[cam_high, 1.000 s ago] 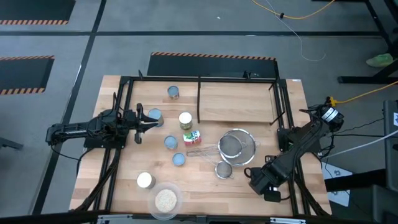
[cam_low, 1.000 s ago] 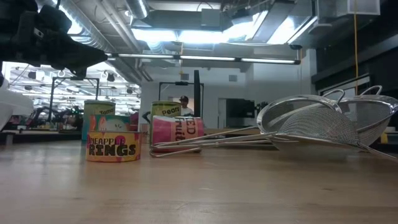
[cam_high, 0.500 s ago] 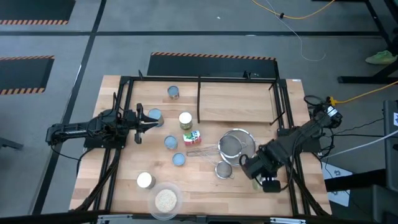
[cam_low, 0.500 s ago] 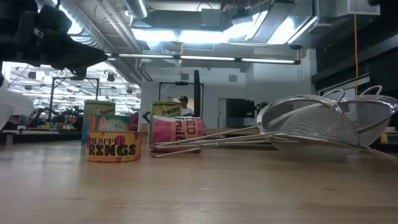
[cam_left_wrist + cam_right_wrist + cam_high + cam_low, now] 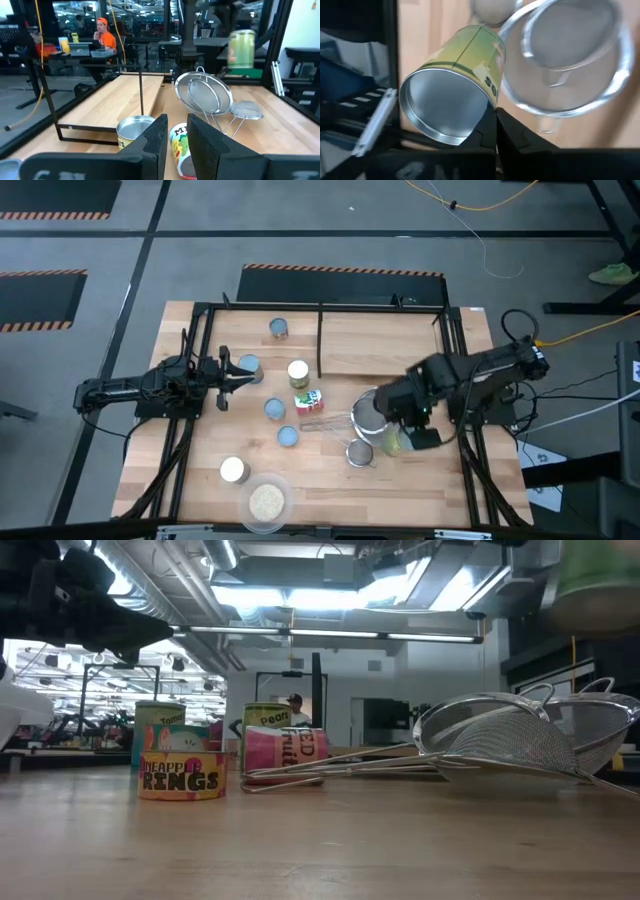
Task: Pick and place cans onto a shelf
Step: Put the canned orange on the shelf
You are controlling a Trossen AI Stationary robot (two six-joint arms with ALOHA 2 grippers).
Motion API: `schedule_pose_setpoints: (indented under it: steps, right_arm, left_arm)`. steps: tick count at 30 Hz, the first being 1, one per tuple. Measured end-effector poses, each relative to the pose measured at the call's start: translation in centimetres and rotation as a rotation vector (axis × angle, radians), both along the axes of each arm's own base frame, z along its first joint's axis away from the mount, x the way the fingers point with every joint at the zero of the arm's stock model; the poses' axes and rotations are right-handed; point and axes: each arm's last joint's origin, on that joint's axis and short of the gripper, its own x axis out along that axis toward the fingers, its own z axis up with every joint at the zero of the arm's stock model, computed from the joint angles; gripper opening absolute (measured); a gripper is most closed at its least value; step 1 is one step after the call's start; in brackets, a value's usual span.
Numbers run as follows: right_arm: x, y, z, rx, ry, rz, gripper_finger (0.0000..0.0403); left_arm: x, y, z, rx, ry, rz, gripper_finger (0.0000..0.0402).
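My right gripper (image 5: 402,434) hangs over the wire strainers (image 5: 375,412), shut on a green-labelled can (image 5: 465,55). That can also shows blurred in the air in the left wrist view (image 5: 242,47) and the low view (image 5: 600,585). Several other cans stand on the table left of centre, such as a cream-topped one (image 5: 298,371); a labelled can (image 5: 309,401) lies on its side. The shelf (image 5: 380,345) lies at the far centre. My left gripper (image 5: 177,132) waits level at the table's left, open, beside a can (image 5: 248,367). My right gripper pinches the green can's rim at its silver end (image 5: 487,107) between its two shut fingertips. The fingers come from above, pointing steeply down. The can hangs tilted below them, clear of the table and above the strainers.
Three strainers lie right of centre, a large one (image 5: 202,95), a medium one resting in it and a small one (image 5: 360,452). A clear dish of grains (image 5: 266,502) sits at the near edge. Black rails (image 5: 320,340) edge the shelf. A person (image 5: 100,35) sits beyond the table.
My right gripper has swung from the table's near right corner toward the centre and risen, rolling as it went. It carries the green can, which is now lifted high over the strainers.
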Motion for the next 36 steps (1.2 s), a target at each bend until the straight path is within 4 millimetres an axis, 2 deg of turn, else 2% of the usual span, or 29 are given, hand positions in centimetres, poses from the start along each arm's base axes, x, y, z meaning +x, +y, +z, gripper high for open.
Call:
schedule_pose_setpoints:
  steps: [8, 19, 23, 27, 36]
  right_arm:
    - [-1.0, -5.2, 1.9, -0.120, -0.136, 0.005, 0.0001]
    - [-5.1, -13.9, 4.4, -0.354, -0.234, -0.066, 0.0001]
    - [-6.3, -17.3, 4.3, -0.420, -0.191, -0.130, 0.0000]
    - [-7.4, -20.3, 4.0, -0.458, -0.135, -0.117, 0.0000]
    - [-9.1, -25.9, 2.2, -0.428, -0.013, -0.207, 0.0000]
  left_arm:
    - [0.0, 0.0, 0.0, 0.084, 0.009, 0.005, 0.0066]
    - [0.0, 0.0, 0.0, 0.083, 0.010, 0.006, 0.0066]
    - [0.0, 0.0, 0.0, 0.083, 0.010, 0.006, 0.0066]
    - [0.0, 0.0, 0.0, 0.083, 0.010, 0.005, 0.0066]
    - [0.0, 0.0, 0.0, 0.071, 0.008, 0.004, 0.0066]
